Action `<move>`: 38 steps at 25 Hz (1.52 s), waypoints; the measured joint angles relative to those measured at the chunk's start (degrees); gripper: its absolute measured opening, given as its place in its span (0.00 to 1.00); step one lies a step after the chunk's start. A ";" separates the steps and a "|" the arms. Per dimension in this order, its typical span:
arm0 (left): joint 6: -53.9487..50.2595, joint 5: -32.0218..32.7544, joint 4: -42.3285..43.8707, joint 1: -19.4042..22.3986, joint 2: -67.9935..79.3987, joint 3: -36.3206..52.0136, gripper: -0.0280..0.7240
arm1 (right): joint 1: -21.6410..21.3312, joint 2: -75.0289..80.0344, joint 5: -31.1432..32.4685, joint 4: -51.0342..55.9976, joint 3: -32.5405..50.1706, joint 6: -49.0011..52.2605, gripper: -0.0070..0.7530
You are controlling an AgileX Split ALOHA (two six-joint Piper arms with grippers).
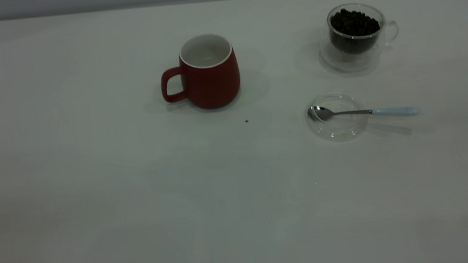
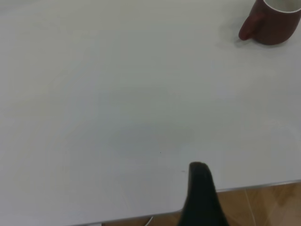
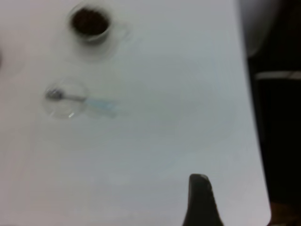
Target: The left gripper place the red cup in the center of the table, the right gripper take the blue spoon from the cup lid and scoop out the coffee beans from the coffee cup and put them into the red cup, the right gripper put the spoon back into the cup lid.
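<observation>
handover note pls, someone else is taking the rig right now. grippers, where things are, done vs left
Left gripper: back near the table edge, away from the red cup, holding nothing visible.
Right gripper: also back near its table edge, far from the objects.
Red cup stands upright near the middle of the table; its inside looks empty.
Blue spoon lies with its bowl in the cup lid, handle sticking out over the rim.
Coffee cup is full of coffee beans, behind the lid.
Done, apparently: cup placement. Left: pick up spoon, scoop beans into red cup, return spoon.
</observation>
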 joint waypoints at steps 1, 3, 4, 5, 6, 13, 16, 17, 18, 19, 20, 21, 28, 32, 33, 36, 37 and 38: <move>0.00 0.00 0.00 0.00 0.00 0.00 0.82 | 0.57 -1.24 0.00 -0.32 1.16 1.18 0.75; 0.00 0.00 0.00 0.00 0.00 0.00 0.82 | 1.07 -1.99 0.00 -0.66 4.27 2.97 0.75; 0.00 0.00 0.00 0.00 0.00 0.00 0.82 | 1.12 -2.06 -0.18 -0.66 6.51 3.04 0.75; 0.00 0.00 0.00 0.00 0.00 0.00 0.82 | 1.09 -2.06 -0.85 -0.80 8.93 3.04 0.75; 0.00 0.00 0.00 0.00 0.00 0.00 0.82 | 1.09 -2.06 -1.97 -1.13 10.93 3.04 0.75; 0.00 0.00 0.00 0.00 0.00 0.00 0.82 | 1.46 -2.43 -6.43 -2.31 17.78 2.88 0.75; 0.00 0.00 0.00 0.00 0.00 0.00 0.82 | 1.99 -4.56 -6.62 -2.25 18.02 2.78 0.75; 0.00 0.00 0.00 0.00 0.00 0.00 0.82 | 2.06 -5.54 -6.62 -2.25 18.02 2.78 0.75; 0.00 0.00 0.00 0.00 0.00 0.00 0.82 | 2.11 -6.97 -6.62 -2.25 18.02 2.78 0.75; 0.00 0.00 0.00 0.00 0.00 0.00 0.82 | 2.11 -8.72 -6.62 -2.25 18.02 2.78 0.75; 0.00 0.00 0.00 0.00 0.00 0.00 0.82 | 2.11 -10.76 -6.62 -2.25 18.02 2.78 0.75; 0.00 0.00 0.00 0.00 0.00 0.00 0.82 | 2.11 -12.57 -6.62 -2.25 18.02 2.78 0.75; 0.00 0.00 0.00 0.00 0.00 0.00 0.82 | 2.35 -18.87 -6.17 -2.20 18.02 2.78 0.75; 0.00 0.00 0.00 0.00 0.00 0.00 0.82 | 2.35 -18.87 -6.17 -2.15 18.02 2.78 0.75; 0.00 0.00 0.00 0.00 0.00 0.00 0.82 | 2.35 -18.87 -6.17 -2.15 18.02 2.78 0.75; 0.00 0.00 0.00 0.00 0.00 0.00 0.82 | 2.35 -18.92 -6.17 -2.15 18.02 2.78 0.75; 0.00 0.00 0.00 0.00 0.00 0.00 0.82 | 2.48 -18.92 -6.17 -2.15 18.02 2.78 0.75; 0.00 0.00 0.00 0.00 0.00 0.00 0.82 | 2.76 -18.92 -6.17 -2.15 18.02 2.78 0.75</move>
